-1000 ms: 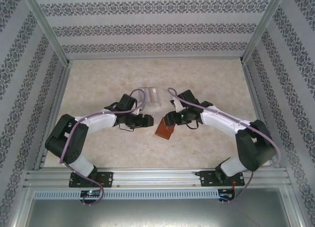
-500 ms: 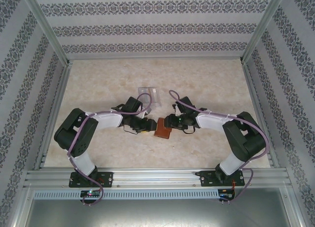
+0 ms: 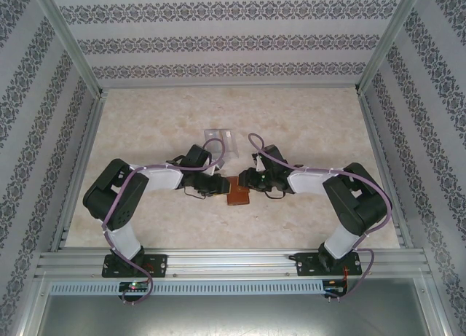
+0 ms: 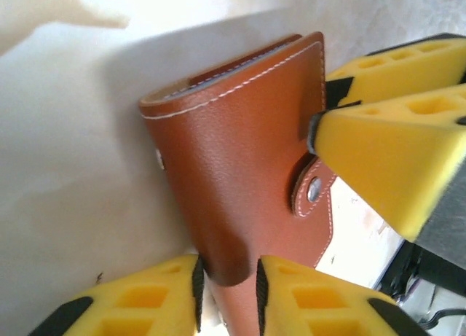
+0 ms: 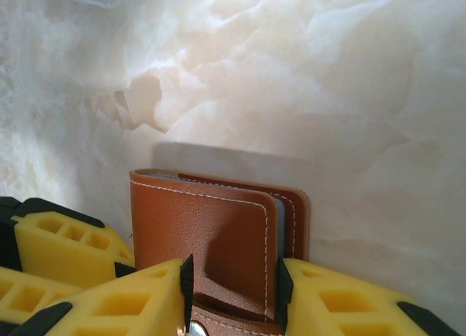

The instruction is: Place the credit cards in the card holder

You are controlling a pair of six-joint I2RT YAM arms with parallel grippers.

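The card holder was at the centre of the top view, between both pincers, its long axis running from top to bottom of the frame. The left gripper was part open at its left edge. The right gripper was closing on the opposite edge, beside the clasp tab. Both arms were equally near, so I judged that opening it needed a sideways pull.

On the pale marbled table, the small reddish-brown leather folding card holder sits at the centre of the top view, between the left gripper on its left and the right gripper on its right. The clear plastic case lies just above them in the frame, apart from both.
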